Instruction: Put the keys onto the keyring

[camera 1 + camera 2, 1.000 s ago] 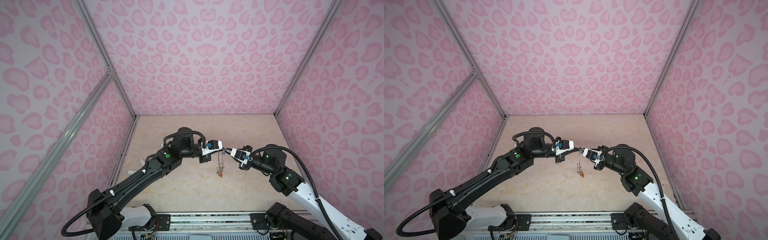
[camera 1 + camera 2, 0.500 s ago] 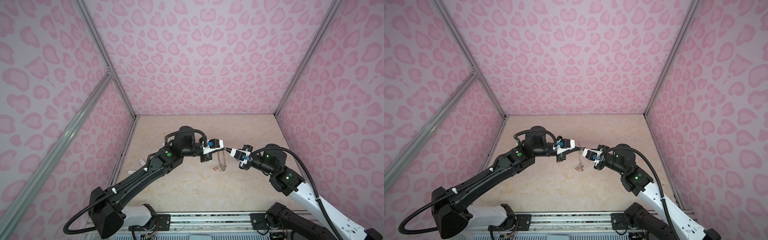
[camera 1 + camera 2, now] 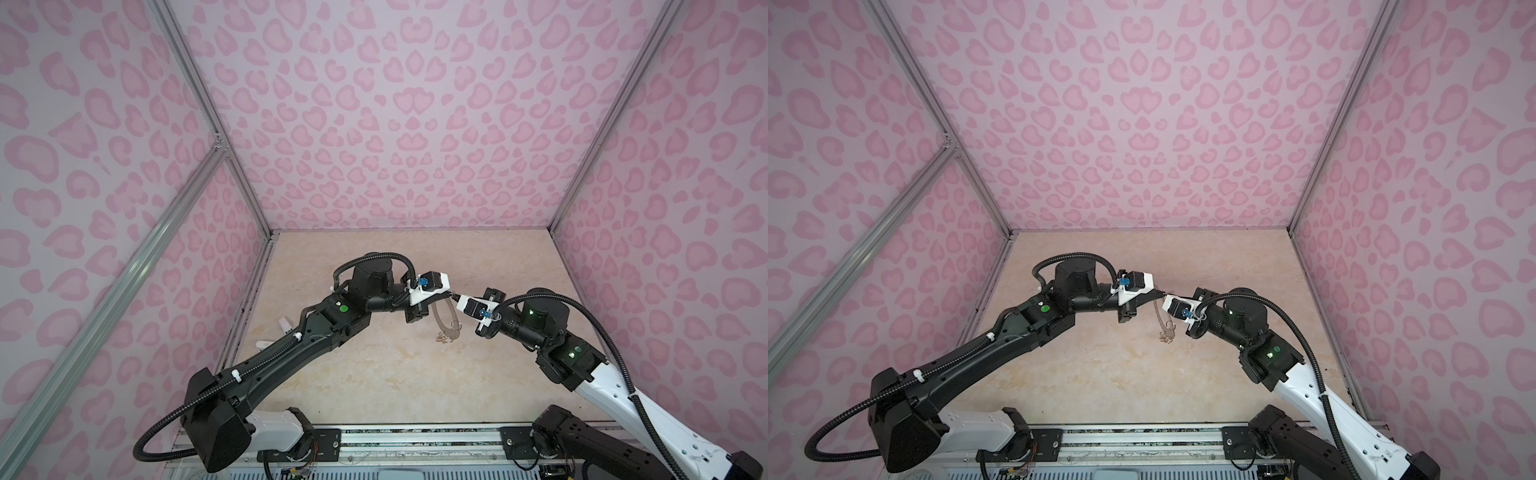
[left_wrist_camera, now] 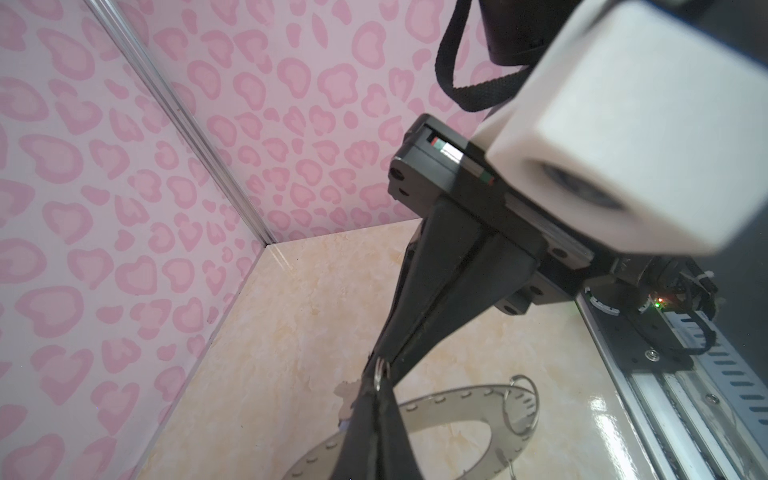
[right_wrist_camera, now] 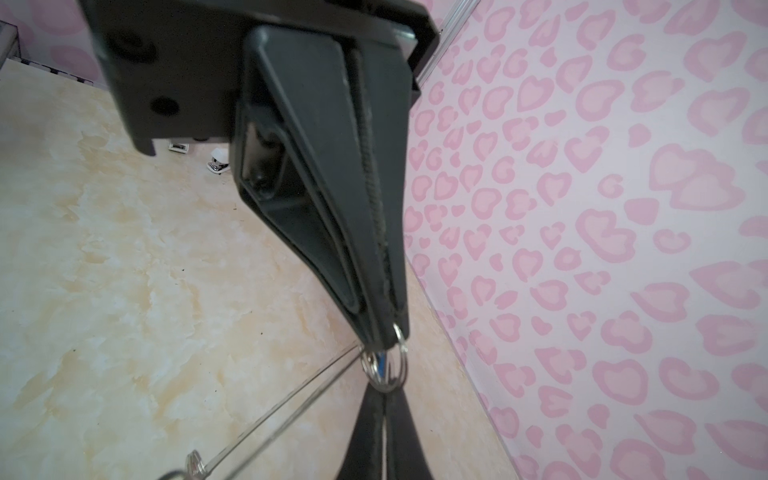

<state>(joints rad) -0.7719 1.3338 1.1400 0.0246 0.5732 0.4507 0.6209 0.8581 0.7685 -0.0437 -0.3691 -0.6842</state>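
Both top views: the arms meet tip to tip over mid-desk (image 3: 374, 382). The left claw (image 3: 449, 294) comes in from 9 o'clock, the right claw (image 3: 458, 298) from 3 o'clock.

- The keyring (image 4: 457, 397) hangs below that meeting point, clear of the desk. The keys (image 3: 444, 338) cluster at its 6 o'clock with a speck of orange-red among them. They are too small here to tell whether they touch the desk.
- The top views do not resolve either grip.
- Left wrist view: the keyring's grey band and rim holes are plain. The left claw (image 4: 376, 388) is clenched on the band.
- The right claw (image 4: 380, 361) comes down onto the same spot with its fingers pressed together.
- Right wrist view: the keyring shows only edge-on, as a thin line.
- A small split ring (image 5: 384, 368) sits at the clenched tip of the right claw (image 5: 386, 338), apparently pinched, though the contact is partly hidden.
- The left claw (image 5: 380, 419) is directly opposite.
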